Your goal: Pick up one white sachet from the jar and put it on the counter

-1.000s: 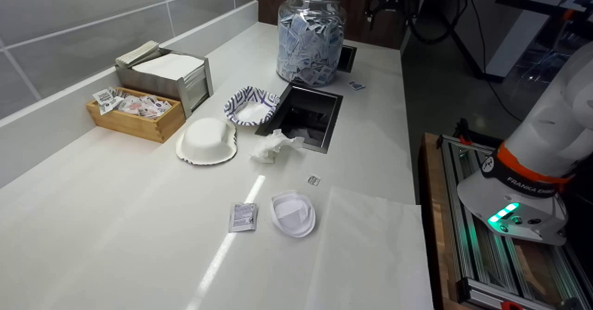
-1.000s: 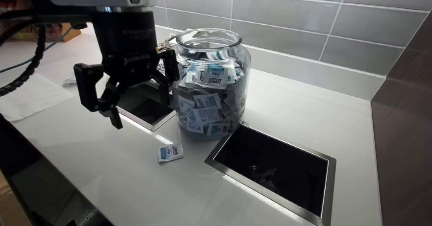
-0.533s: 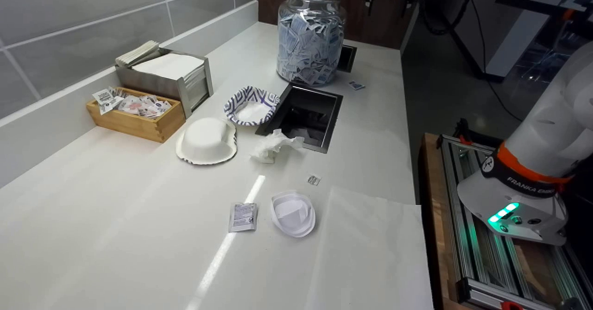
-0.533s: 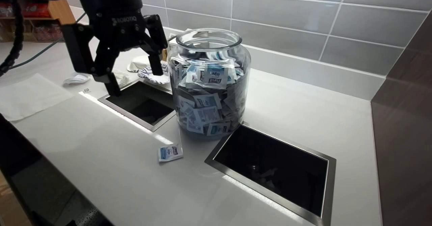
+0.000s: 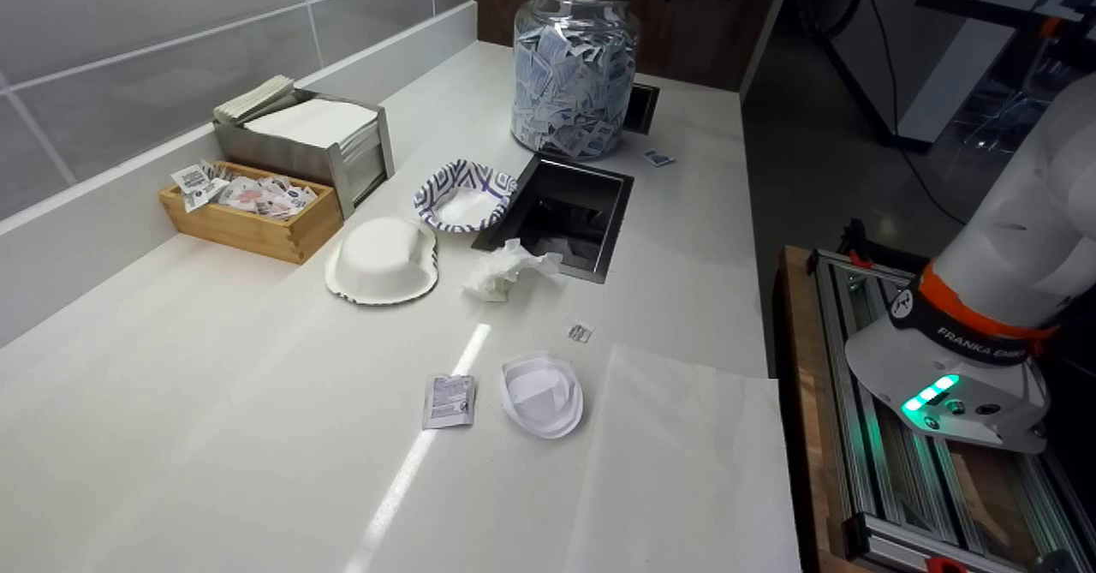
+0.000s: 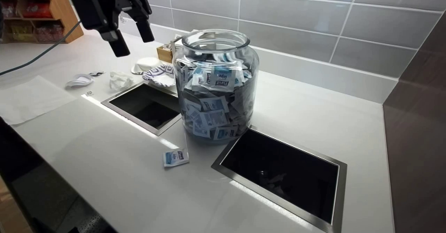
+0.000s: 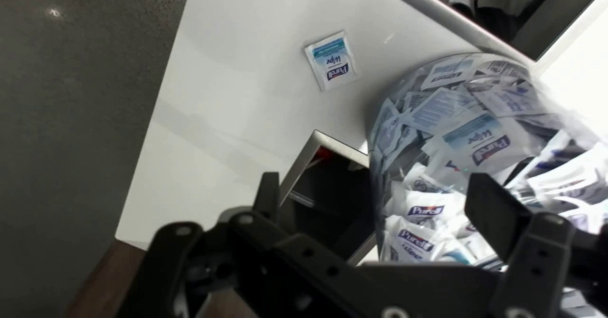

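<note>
black hand [image 6: 133, 46], seemingly outside jar rim [image 6: 216, 48]

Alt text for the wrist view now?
An open, black two-fingered gripper spans the bottom, partly hiding a clear glass jar of white Purell sachets at right. A loose white sachet lies on the off-white counter beside the jar.

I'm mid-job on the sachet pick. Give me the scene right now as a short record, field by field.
Hand: raised, jaws apart, nothing between them
Jar: clear glass, upright, open-topped, packed with sachets
Counter: off-white, with dark metal-framed openings
Loose sachet: on the counter, beside the jar, not touching it
Other things: patterned bowl, crumpled paper, wooden box
Pick: no sachet in hand; where the loose one came from cannot be told
Likely next: move over the jar mouth and reach in
</note>
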Controlling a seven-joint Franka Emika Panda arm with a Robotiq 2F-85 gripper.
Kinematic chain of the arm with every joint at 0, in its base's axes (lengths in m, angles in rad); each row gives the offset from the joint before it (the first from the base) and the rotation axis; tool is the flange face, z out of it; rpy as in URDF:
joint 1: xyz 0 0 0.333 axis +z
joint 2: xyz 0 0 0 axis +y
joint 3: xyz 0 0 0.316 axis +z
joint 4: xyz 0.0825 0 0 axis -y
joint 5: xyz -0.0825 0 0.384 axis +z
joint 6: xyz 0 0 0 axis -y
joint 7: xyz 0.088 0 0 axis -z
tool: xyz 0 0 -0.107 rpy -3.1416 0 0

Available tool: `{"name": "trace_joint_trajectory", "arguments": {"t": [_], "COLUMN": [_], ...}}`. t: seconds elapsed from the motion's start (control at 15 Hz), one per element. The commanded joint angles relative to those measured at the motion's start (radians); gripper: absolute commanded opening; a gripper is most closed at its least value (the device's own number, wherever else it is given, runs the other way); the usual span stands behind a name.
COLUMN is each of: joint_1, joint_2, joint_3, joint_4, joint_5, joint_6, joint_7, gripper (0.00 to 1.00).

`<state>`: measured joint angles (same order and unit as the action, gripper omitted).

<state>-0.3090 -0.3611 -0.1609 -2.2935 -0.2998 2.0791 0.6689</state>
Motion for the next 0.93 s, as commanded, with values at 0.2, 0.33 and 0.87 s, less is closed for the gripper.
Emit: {"name": "trace_joint_trajectory", "arguments": {"t": [0.2,0.33,0.87], "joint_1": [0.044,0.057,0.128], "joint_2": [-0.015,-0.010,0.023], "joint_3": [0.036,0.048,0.082], "joint_4": [0.006,0.014,0.044], "joint_5": [0.022,0.027,0.080], "joint_6": [-0.018,-0.019,-0.019], "joint_7": [-0.192,-0.230,-0.353], "gripper": [1.00,1.00,1.00]}}
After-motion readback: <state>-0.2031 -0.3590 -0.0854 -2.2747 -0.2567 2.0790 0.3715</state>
